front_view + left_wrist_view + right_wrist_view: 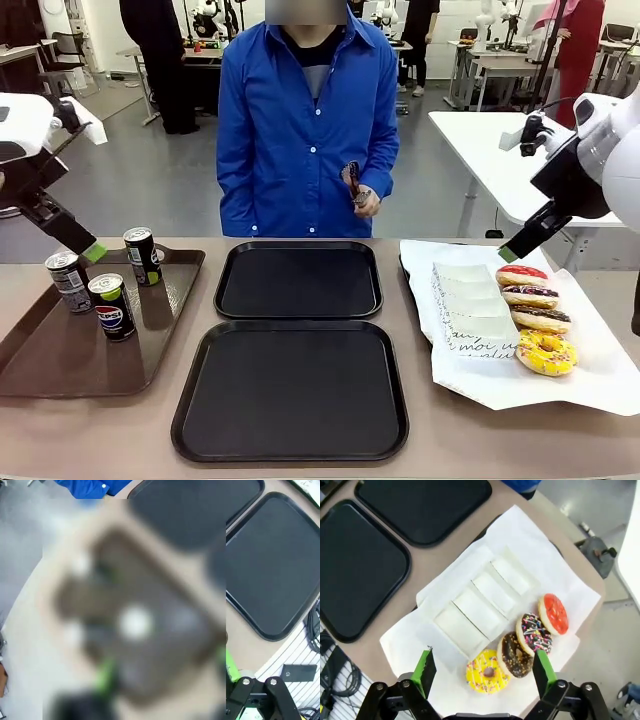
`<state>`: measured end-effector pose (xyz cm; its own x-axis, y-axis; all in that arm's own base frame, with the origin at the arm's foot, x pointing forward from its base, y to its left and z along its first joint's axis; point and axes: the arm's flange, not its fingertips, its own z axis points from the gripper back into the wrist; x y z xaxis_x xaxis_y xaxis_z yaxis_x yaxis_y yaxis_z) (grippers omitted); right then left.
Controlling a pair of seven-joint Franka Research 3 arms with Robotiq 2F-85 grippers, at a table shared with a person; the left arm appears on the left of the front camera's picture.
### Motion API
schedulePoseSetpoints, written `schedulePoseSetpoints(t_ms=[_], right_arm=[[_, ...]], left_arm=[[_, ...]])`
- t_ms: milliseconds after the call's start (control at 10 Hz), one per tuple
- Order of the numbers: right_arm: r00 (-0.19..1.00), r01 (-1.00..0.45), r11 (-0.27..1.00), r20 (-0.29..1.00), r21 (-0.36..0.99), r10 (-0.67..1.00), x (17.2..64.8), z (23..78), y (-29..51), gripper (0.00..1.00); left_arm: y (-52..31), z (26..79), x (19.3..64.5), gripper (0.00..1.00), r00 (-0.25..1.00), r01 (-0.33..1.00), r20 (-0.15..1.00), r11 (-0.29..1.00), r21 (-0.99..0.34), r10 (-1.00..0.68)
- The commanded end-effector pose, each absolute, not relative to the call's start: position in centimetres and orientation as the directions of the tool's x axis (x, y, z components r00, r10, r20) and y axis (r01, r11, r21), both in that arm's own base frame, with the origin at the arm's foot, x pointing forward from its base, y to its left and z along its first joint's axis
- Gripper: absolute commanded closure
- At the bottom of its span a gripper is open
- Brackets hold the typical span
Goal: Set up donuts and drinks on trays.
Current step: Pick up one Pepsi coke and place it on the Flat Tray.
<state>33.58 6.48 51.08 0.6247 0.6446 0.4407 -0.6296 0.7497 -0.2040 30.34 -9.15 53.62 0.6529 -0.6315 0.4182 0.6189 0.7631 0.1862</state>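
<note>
Three drinks stand on a brown tray (60, 365) at the left: two cans in front (68, 281) (112, 307) and one behind (142, 256). My left gripper (90, 250) hangs open high above them. Two black trays lie mid-table, one far (298, 281) and one near (292, 392). Several donuts line the white paper at the right: red (554, 614), sprinkled chocolate (535, 632), chocolate (515, 655) and yellow (487, 671). My right gripper (485, 669) is open high above the yellow and chocolate donuts, holding nothing. The left wrist view is mostly blurred; a green pad (231, 666) shows.
A row of white paper sleeves (470, 300) lies on the paper sheet (600, 385) left of the donuts. A person in a blue shirt stands at the far edge, one hand (362, 198) holding a small object. The black trays' corners (280, 565) show under my left wrist.
</note>
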Motion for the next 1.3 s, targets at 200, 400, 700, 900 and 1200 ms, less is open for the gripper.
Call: schedulePoseSetpoints(t_ms=[200, 400, 700, 900, 1200], right_arm=[[0.810, -0.566, 0.468, 0.564, 0.679, 0.160, 32.9, 51.4, -1.6, 0.00], [0.834, -0.506, 0.326, 0.550, 0.799, -0.053, 33.9, 51.0, -7.7, 0.00], [0.875, -0.366, 0.203, 0.410, 0.908, -0.257, 36.5, 49.3, -16.0, 0.00], [0.922, -0.225, 0.280, 0.297, 0.933, -0.248, 37.1, 47.7, -19.6, 0.00], [0.951, -0.179, 0.382, 0.259, 0.907, -0.169, 36.2, 46.1, -23.4, 0.00]], left_arm=[[-2.4, 56.4, 29.8, 0.00, 0.869, 0.457, 0.488, 0.242, -0.856, 0.086], [0.8, 55.4, 31.1, 0.00, 0.899, 0.355, 0.397, 0.223, -0.908, 0.187], [4.7, 52.9, 33.1, 0.00, 0.926, 0.205, 0.266, 0.235, -0.950, 0.268], [7.1, 52.1, 33.8, 0.00, 0.930, 0.132, 0.242, 0.364, -0.922, 0.278], [10.7, 51.8, 32.2, 0.00, 0.910, 0.031, 0.222, 0.476, -0.879, 0.351]])
